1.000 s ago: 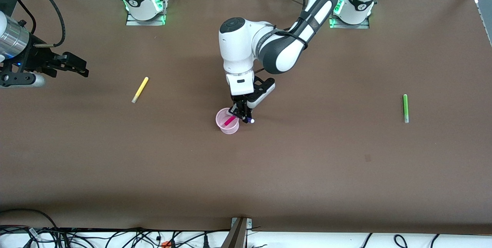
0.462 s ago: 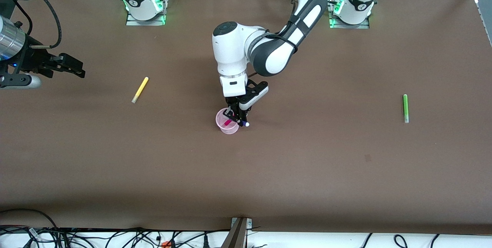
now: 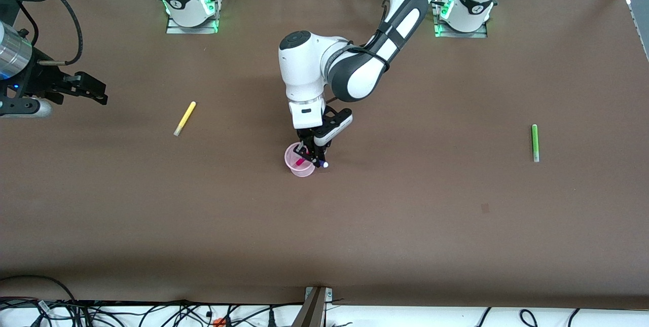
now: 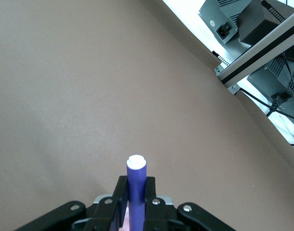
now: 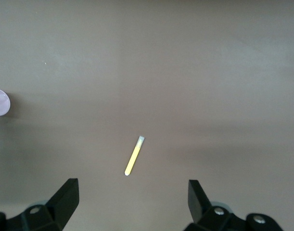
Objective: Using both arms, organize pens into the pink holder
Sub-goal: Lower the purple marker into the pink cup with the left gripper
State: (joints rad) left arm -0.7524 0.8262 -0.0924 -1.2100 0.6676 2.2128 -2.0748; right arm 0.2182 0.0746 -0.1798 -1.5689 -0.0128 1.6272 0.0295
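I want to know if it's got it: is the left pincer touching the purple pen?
Touching. The left wrist view shows the left pincer shut on the purple pen, its fingers pressed against both sides.

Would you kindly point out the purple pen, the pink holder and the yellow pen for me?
purple pen (image 4: 136,180): left wrist view, on its barrel above the shut left gripper.
pink holder (image 3: 294,167): front view, on its rim nearest the camera.
yellow pen (image 3: 185,117): front view, on its mid-barrel.

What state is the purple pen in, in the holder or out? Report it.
Out. The purple pen is clamped in the shut left gripper over the pink holder, not released.
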